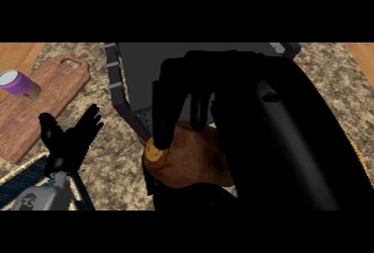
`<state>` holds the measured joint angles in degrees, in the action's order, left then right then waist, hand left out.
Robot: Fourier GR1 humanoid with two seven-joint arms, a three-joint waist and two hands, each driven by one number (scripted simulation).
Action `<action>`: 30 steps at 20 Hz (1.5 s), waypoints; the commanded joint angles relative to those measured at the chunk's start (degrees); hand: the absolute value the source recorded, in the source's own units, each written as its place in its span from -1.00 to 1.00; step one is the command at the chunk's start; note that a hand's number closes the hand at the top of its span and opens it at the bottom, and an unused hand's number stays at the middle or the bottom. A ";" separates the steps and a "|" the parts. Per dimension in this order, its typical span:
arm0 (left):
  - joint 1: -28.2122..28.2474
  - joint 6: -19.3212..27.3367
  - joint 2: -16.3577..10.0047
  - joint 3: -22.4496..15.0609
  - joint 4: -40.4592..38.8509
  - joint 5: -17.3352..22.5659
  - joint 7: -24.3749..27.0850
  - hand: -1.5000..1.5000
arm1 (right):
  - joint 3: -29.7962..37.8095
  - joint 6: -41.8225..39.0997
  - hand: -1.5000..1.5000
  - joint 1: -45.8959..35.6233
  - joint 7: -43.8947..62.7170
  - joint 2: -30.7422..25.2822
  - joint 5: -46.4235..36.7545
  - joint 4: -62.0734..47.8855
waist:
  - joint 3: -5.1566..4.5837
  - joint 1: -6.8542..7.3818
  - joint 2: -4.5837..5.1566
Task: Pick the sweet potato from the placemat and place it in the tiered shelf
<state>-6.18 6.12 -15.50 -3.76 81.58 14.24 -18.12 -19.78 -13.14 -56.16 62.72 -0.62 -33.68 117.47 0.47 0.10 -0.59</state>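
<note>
**Sweet potato held in the right hand by the shelf**

The right hand (219, 74) fills the middle of the head view, its fingers (164, 116) curled down over the sweet potato (186, 160) and gripping it from above. The sweet potato shows just below the dark tiered shelf (142, 64), well apart from the blue striped placemat (18, 180) at the lower left corner. How high it hangs over the speckled worktop (116, 153) cannot be told. The left hand (70, 141) rests open at the lower left, fingers up, holding nothing. On the left lies a wooden cutting board (36, 116) with a purple can (21, 85) on its far end.
</note>
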 commanded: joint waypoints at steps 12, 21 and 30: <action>0.89 -1.14 0.12 1.77 -5.35 -0.73 1.49 0.00 | 13.43 -7.80 1.00 -17.29 -8.26 -5.99 7.72 -28.28 | -0.59 0.51 0.89; 1.57 -1.84 0.85 2.22 -6.29 -1.07 3.51 0.00 | 11.18 -1.24 1.00 -14.73 -18.55 -4.10 1.65 -37.30 | -0.54 0.51 0.89; 3.29 -0.96 0.07 1.66 0.13 -1.23 -1.82 0.00 | 13.66 3.05 1.00 -13.19 -29.02 -5.47 -0.06 -45.09 | -0.46 0.69 0.61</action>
<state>-6.55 4.79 -14.72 -2.48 81.21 13.39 -17.83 -7.19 -11.43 -71.23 37.71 -5.43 -33.59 73.65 0.66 0.74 -0.12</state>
